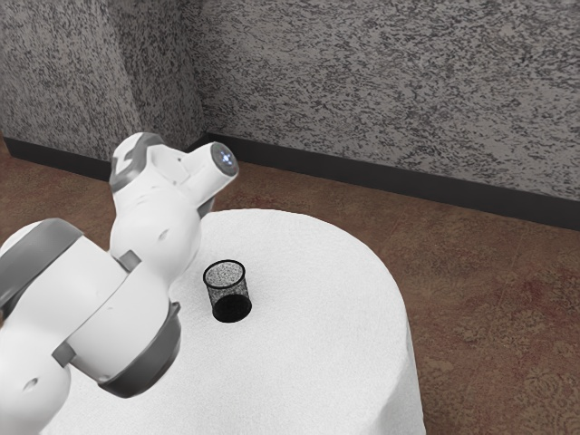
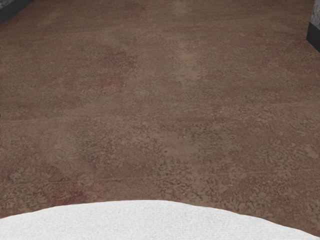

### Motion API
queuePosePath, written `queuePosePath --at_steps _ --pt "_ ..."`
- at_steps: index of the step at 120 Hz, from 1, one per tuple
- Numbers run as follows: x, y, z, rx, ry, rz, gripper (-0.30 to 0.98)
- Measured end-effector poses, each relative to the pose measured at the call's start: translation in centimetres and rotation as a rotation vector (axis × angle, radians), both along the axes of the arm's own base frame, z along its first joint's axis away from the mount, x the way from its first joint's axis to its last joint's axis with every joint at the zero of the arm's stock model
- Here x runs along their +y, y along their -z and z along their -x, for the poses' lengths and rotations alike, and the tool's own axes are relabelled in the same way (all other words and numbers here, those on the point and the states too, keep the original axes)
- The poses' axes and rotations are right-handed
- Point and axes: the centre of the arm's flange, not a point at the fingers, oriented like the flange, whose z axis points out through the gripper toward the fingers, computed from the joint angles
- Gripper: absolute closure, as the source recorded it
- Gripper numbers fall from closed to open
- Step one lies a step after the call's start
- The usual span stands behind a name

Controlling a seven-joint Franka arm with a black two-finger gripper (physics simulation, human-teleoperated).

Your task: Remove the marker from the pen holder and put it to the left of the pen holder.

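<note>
White cloth on a round table (image 1: 326, 317), brown patterned floor (image 1: 489, 299), mottled grey walls (image 1: 390, 82)! The arm (image 1: 154, 236) bends beside the upright pen holder (image 1: 228, 292) on the cloth; marker's whereabouts, can't tell. Claw open or closed, holding anything? Can't tell.

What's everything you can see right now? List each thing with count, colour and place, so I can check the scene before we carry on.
Pen holder: one, black mesh, upright on the table near the arm.
Table: one, draped in white cloth, rounded edge, beneath the pen holder.
Floor: one, brown with reddish patches, around the table.
Wall: several faces, mottled grey, beyond the table.
Baseboard: dark grey strips, along the wall's foot.
Arm: one, white with grey bands, at the exterior view's left, partly over the table.
</note>
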Motion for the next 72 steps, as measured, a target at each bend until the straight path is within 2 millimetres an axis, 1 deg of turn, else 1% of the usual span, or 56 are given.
queuePosePath --at_steps 22,48,54,56,60,64,67,69,71,72 --pt "0.0 0.0 0.0 0.008 0.000 0.001 0.06" --pt "-0.2 0.0 0.0 0.013 0.004 0.004 0.02" --pt "-0.3 -0.4 -0.1 0.006 0.007 0.016 0.02" --pt "-0.5 -1.0 -0.1 -0.005 0.011 0.034 0.02" --pt "-2.6 -3.6 -0.3 -0.048 0.040 0.111 0.01" --pt "-7.2 -8.8 0.0 -0.118 0.101 0.271 0.01" --pt "-11.0 -13.9 1.0 -0.173 0.167 0.430 0.01" --pt "-12.8 -17.2 2.0 -0.199 0.206 0.534 0.01" --pt "-13.8 -20.1 2.9 -0.214 0.238 0.628 0.01" --pt "-14.2 -21.2 3.3 -0.217 0.250 0.666 0.01"
